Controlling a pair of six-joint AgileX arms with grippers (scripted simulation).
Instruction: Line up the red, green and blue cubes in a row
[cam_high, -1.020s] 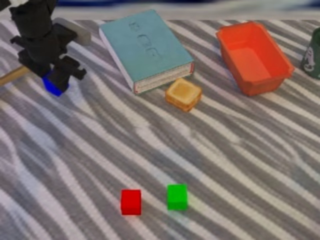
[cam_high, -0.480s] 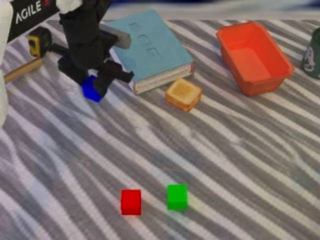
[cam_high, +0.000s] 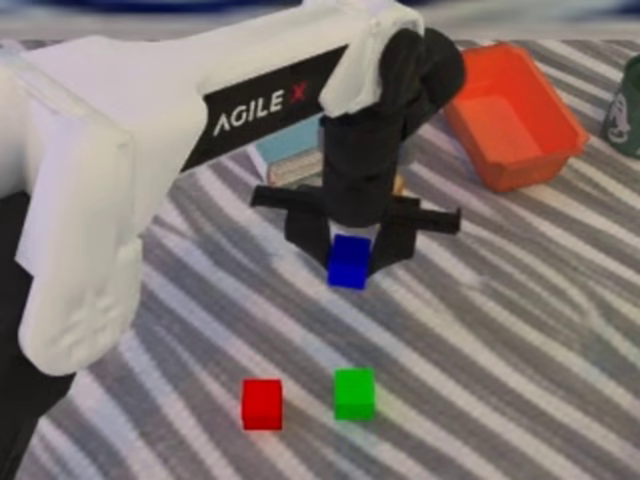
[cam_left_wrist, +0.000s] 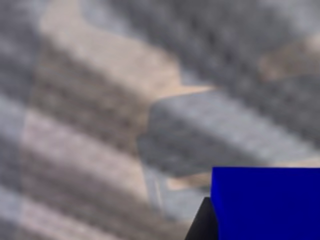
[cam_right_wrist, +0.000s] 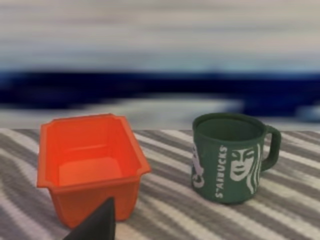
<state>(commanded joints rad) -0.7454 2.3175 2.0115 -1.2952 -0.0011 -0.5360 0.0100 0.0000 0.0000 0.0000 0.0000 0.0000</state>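
My left gripper (cam_high: 349, 252) hangs over the middle of the table, shut on the blue cube (cam_high: 349, 263). The left wrist view shows that cube (cam_left_wrist: 265, 202) large, beside one dark finger (cam_left_wrist: 205, 226). The red cube (cam_high: 262, 404) and the green cube (cam_high: 354, 393) sit side by side on the striped cloth near the front edge, red to the left. The blue cube is behind the green one, above the cloth. My right arm is out of the top view; its wrist view looks at the table's back right.
An orange-red bin (cam_high: 510, 100) stands at the back right, also seen in the right wrist view (cam_right_wrist: 90, 165). A green mug (cam_right_wrist: 230, 157) stands beside it at the right edge (cam_high: 626, 110). The left arm covers most of a teal book (cam_high: 285, 160).
My left arm has swung from the back left toward the middle of the table, carrying the blue cube right and forward. The red and green cubes have not moved.
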